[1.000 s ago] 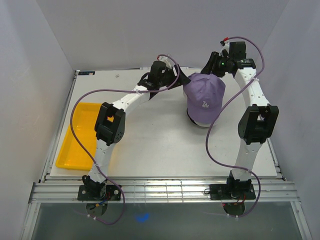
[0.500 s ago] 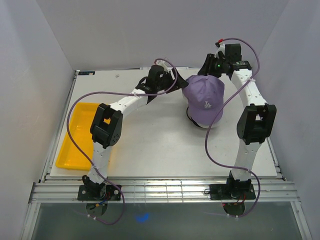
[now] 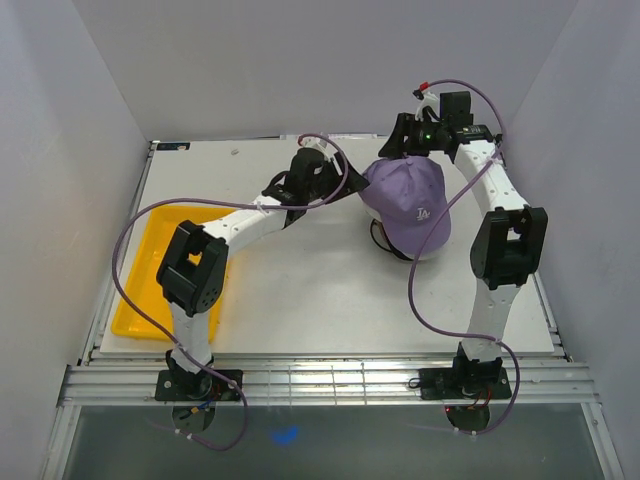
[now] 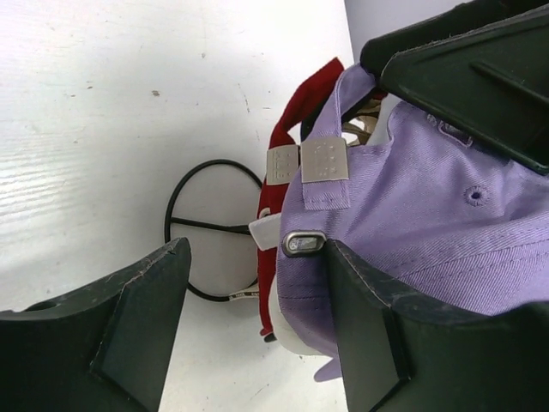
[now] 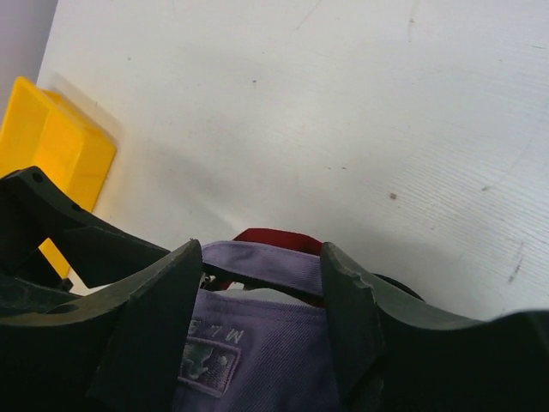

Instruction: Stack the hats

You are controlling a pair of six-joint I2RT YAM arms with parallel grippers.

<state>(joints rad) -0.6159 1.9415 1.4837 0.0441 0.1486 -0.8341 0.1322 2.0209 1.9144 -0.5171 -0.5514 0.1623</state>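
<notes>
A yellow bin (image 3: pixel 150 265) sits at the left edge of the white table (image 3: pixel 300 290). Right of it, the left gripper (image 4: pixel 253 253) reaches in at the rear of the hats; its fingers are spread wide, with bare table and the lavender strap's metal buckle (image 4: pixel 303 244) showing in the gap, and nothing pinched. A loop of the black wire stand (image 4: pixel 206 172) lies flat on the table just beside the pile. The lavender cap (image 3: pixel 412 195) (white LA on its front) sits on top, right of the table's centre, brim toward the arms' bases. The red cap (image 4: pixel 296 112) and a white cap (image 4: pixel 287 316) show at their edges beneath it. At the far right, the right gripper (image 5: pixel 262 257) straddles the lavender cap's rear band; its fingers stand apart with fabric filling the gap, and I cannot tell whether they press it.
</notes>
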